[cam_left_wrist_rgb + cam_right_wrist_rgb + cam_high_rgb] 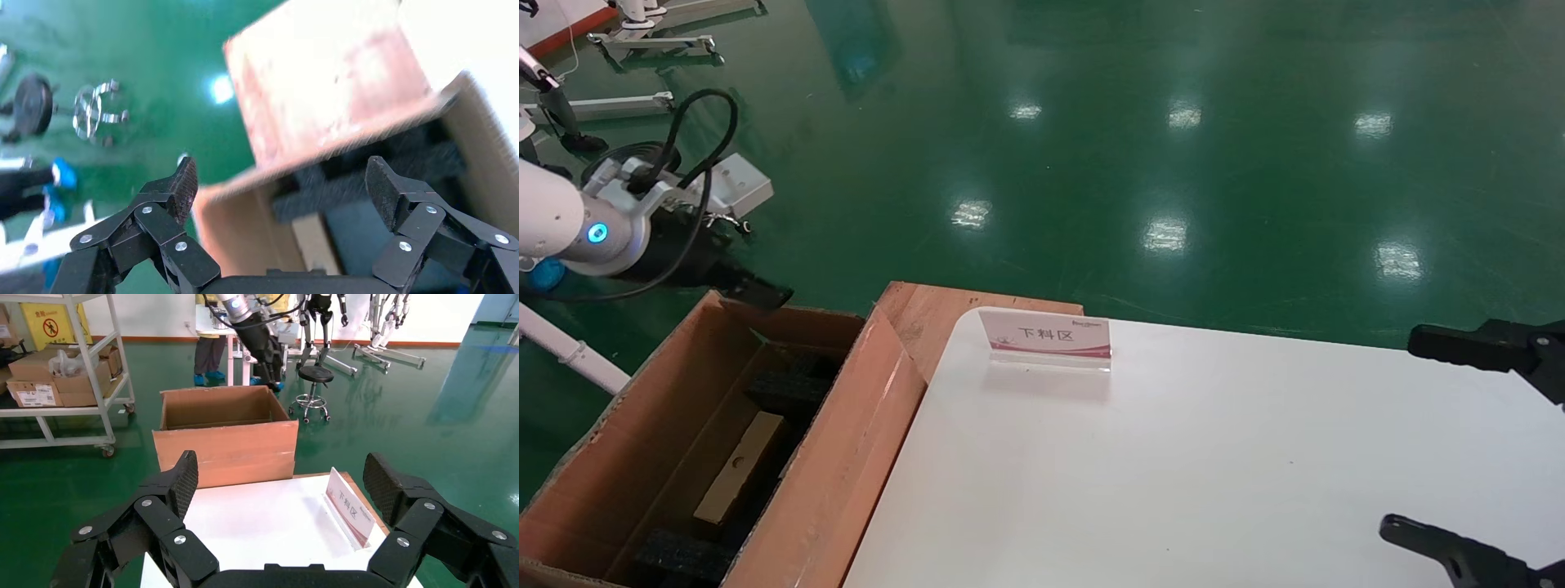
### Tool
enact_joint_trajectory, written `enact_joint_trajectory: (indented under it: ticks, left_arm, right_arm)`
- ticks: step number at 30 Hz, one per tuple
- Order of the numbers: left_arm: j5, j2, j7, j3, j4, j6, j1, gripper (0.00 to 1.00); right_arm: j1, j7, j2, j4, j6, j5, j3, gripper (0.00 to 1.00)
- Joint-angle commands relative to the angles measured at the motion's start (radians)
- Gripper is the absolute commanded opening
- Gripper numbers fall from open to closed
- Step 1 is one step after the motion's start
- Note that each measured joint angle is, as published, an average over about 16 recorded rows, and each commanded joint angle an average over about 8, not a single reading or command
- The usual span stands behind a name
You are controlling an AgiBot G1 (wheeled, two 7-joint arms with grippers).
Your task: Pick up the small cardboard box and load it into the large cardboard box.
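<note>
The large cardboard box [625, 441] stands open on the floor left of the white table, with black foam strips [789, 388] inside. The small cardboard box [740, 478] lies inside it between the foam strips, a round hole on its top face; it also shows in the left wrist view [315, 245]. My left gripper [281, 190] is open and empty above the large box's far rim [294, 171]; in the head view it is at the box's far left corner [752, 286]. My right gripper [281, 484] is open and empty over the table's right side [1442, 441].
A white table [1214, 457] fills the centre and right, with a pink-and-white sign stand [1046, 336] near its far edge. Green floor lies beyond. White equipment frames [650, 41] and a stool [315, 376] stand at the far left; a shelf cart [61, 373] holds cartons.
</note>
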Motion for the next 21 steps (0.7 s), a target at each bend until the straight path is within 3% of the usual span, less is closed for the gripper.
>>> enact_joint_trajectory:
  ticks: [1,9,21]
  left_arm:
    - [-0.008,-0.004,0.019,-0.011,-0.015,-0.034,-0.002,1.0]
    - [-0.046,0.009,0.063,-0.075,-0.015,-0.035,0.041,1.0]
    - [-0.229,0.031,0.294,-0.448,-0.015,0.098,0.301,1.0]
  right_arm:
    - [0.0,0.0,0.0,0.0,0.0,0.0,0.0,1.0]
    - [0.0,0.0,0.0,0.0,0.0,0.0,0.0,1.0]
    - [-0.001,0.001,-0.001,0.0,-0.001,-0.002,0.003,1.0]
